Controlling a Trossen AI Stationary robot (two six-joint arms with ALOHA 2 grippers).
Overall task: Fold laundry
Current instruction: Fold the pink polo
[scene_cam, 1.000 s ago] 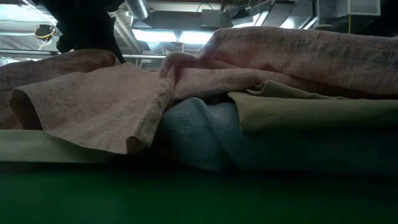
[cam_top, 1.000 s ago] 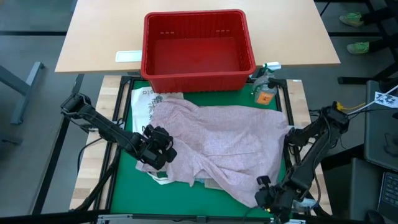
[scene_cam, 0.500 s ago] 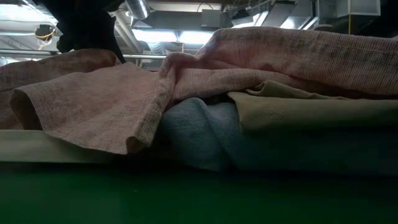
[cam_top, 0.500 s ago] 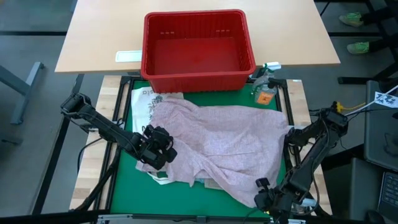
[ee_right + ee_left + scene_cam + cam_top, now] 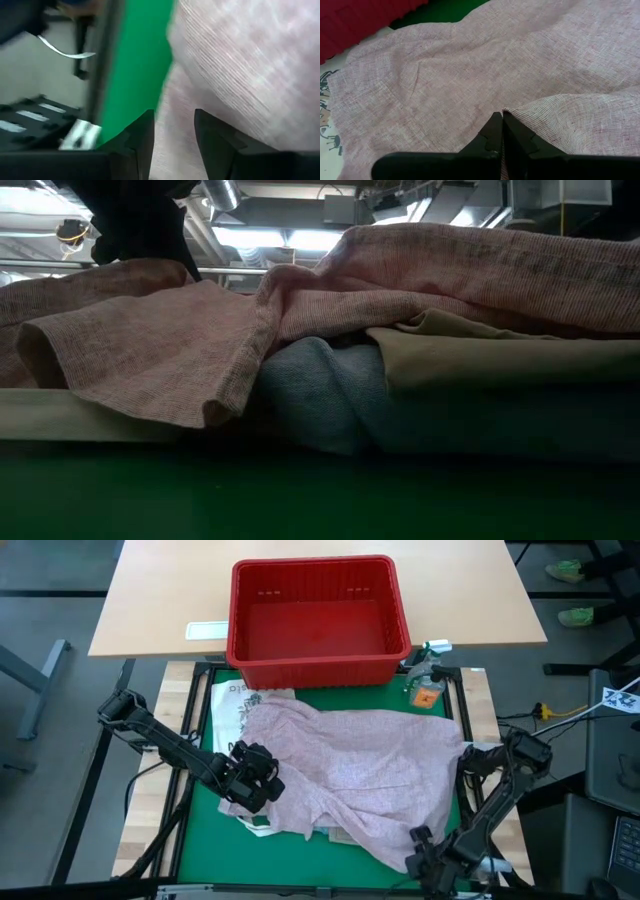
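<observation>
Pink-mauve heathered shirt (image 5: pixel 360 775) lies spread across the green mat (image 5: pixel 200 840), covering a tan cloth piece (image 5: pixel 500 350) and light blue denim jeans (image 5: pixel 320 390) heaped beneath it. At the mat's left edge the left gripper (image 5: pixel 262 780) has its fingers pressed together on a fold of the shirt. Near the front right corner the right gripper (image 5: pixel 425 862) stands with fingers apart at the shirt's hem. Behind the mat sits a red plastic basket (image 5: pixel 318 665).
</observation>
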